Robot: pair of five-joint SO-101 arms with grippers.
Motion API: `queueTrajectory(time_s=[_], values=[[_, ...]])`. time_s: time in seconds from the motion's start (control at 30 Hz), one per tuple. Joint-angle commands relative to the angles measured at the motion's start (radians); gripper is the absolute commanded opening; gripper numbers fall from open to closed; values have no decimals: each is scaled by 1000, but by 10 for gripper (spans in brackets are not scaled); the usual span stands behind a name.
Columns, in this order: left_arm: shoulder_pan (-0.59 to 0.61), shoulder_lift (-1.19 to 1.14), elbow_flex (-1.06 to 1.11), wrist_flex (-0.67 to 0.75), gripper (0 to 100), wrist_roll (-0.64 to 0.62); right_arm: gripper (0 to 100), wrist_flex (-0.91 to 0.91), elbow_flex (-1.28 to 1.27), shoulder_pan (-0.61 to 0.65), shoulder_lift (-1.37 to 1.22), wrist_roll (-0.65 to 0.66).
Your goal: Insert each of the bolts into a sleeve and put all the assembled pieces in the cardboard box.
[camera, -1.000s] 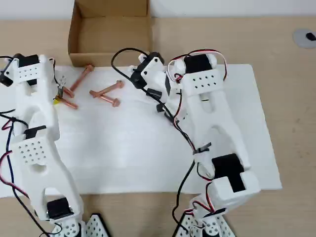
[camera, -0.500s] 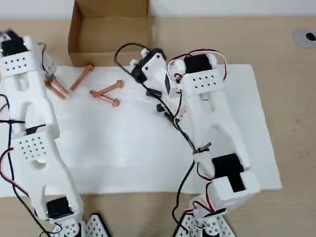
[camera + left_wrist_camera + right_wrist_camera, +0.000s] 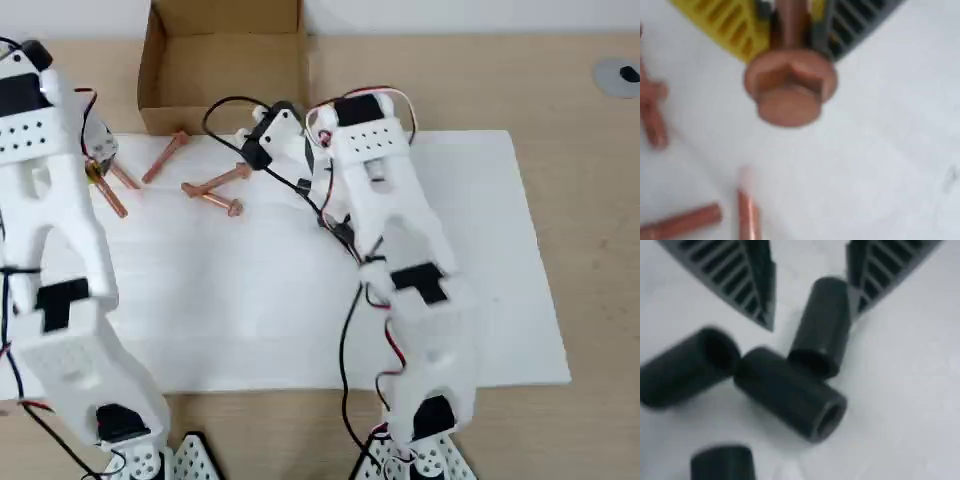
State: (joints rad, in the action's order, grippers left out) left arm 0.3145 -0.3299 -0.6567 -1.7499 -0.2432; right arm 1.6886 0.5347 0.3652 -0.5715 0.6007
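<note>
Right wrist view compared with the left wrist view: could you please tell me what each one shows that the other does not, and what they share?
Right wrist view: four black sleeves lying on their sides, one of them between the open fingers of the right gripper. Left wrist view: the left gripper shut on a copper bolt, its head toward the camera, with four loose bolts lying beyond. Shared: the white sheet underneath.

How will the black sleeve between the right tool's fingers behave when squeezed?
Lying on its round side, the sleeve will probably roll if nudged. It looks rigid and smooth, so it may slip. It seems to touch a second sleeve, which may shift.
</note>
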Motion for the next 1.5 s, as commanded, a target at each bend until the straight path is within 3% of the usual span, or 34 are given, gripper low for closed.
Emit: queueTrajectory(time_s=[0.0, 0.17, 0.4, 0.6, 0.9, 1.47], values=[[-14, 216, 109, 25, 13, 9, 131, 100, 341, 19, -127, 144], [-25, 469, 411, 112, 13, 5, 131, 100, 549, 22, -262, 181], [-25, 891, 1019, 483, 13, 9, 135, 98, 549, 42, -305, 207], [-20, 1188, 1359, 686, 14, 2, 231, 95, 552, 41, -315, 218], [-20, 1570, 1560, 766, 13, 9, 231, 87, 553, 45, -372, 245], [-20, 2023, 1809, 700, 13, 103, 231, 12, 553, 41, -473, 245]])
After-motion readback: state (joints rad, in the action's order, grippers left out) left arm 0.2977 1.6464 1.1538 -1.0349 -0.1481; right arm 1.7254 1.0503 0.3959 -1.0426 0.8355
